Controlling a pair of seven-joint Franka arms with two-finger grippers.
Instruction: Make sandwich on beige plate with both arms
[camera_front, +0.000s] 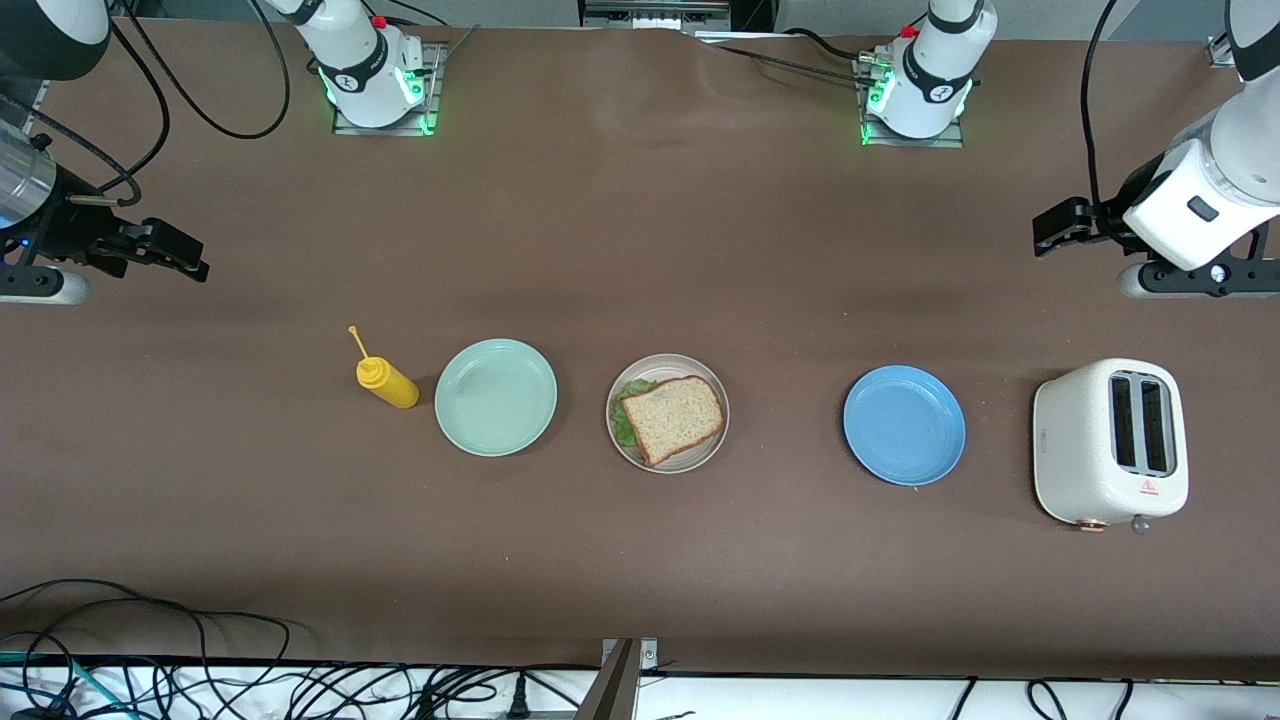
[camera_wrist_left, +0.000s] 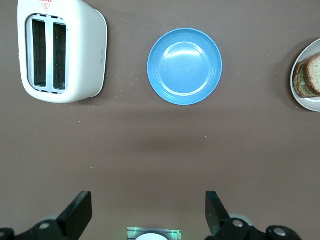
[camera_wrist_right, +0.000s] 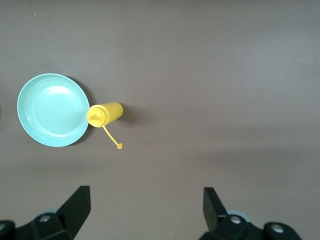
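Overhead, both arms waited raised at the ends of the table. The left gripper (camera_wrist_left: 148, 215) hung over bare tabletop at the left arm's end, jaws spread wide and empty. The right gripper (camera_wrist_right: 145, 212) hung over bare tabletop at the right arm's end, jaws likewise wide apart and holding nothing. The sandwich (camera_front: 668, 417) lay assembled on the beige plate (camera_front: 702, 453) at mid-table, lettuce showing at one edge. In the same row stood a mustard bottle (camera_front: 388, 381), a mint-green plate (camera_front: 495, 397), a blue plate (camera_front: 904, 425) and a toaster (camera_front: 1109, 443). Nothing stood between either gripper and the row.
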